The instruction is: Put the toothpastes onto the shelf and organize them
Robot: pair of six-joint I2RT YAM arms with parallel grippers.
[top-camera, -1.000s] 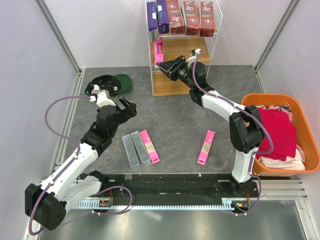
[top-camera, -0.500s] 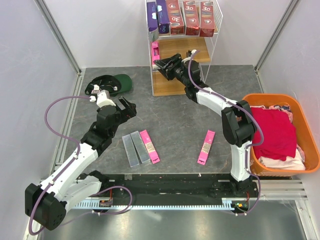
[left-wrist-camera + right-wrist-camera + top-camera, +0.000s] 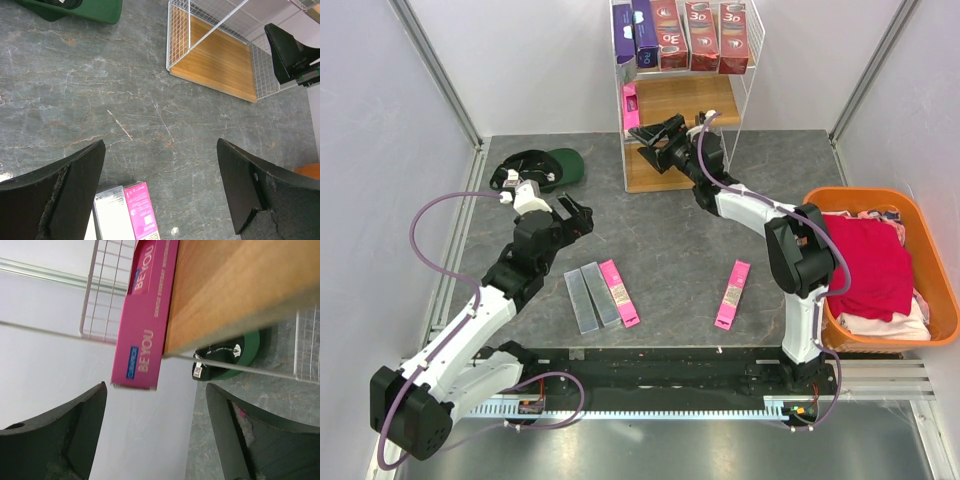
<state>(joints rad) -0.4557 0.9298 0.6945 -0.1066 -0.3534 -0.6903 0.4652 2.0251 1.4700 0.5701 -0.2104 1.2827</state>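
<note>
Since a second earlier the right gripper point(image 3: 655, 135) had let go. Its jaws now stood wide and empty, just off the pink carton point(image 3: 631, 104). That carton lay along the middle board's 9 o'clock edge on the shelf point(image 3: 692, 95) (at the table's 12 o'clock), its near end poking past the board's front. The left gripper point(image 3: 575, 214) stayed wide open, holding nothing. The frame cut off the tops of the red cartons point(image 3: 705, 35) up top. They read "3D", and the pink one read "BE YOU".
</note>
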